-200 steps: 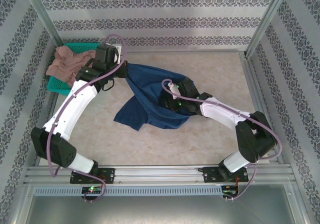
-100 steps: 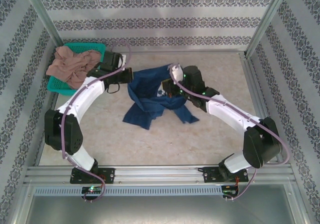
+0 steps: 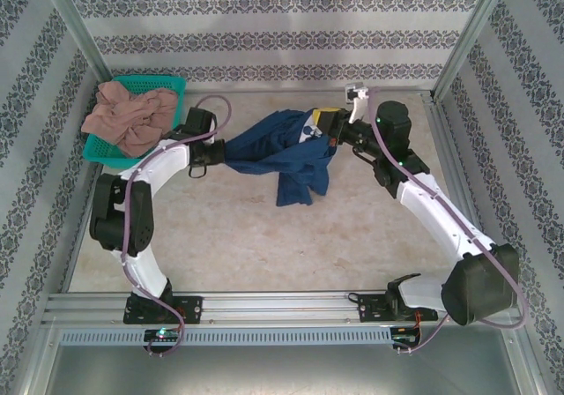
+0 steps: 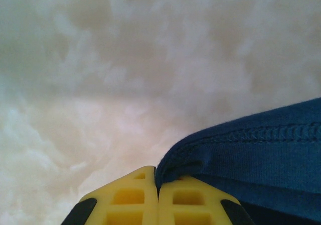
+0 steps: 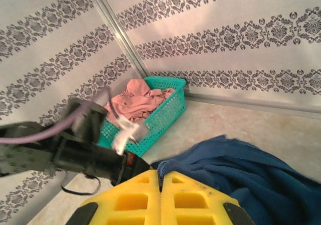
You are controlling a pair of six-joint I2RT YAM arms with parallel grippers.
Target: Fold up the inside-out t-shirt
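Pinching the navy t-shirt [image 3: 280, 148] at two points, the left gripper [image 4: 158, 187] and right gripper [image 5: 160, 182] (both clamped on cloth) held it stretched across the top view's upper centre, presumably to spread it.

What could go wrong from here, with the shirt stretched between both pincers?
1. The left pincer grips only the hem edge of the t-shirt at its fingertips, so pulling it taut could slip it free.
2. The shirt hangs bunched between the left pincer and the right pincer, with one tail drooping. Laid down like this, it would likely end up crumpled rather than flat.
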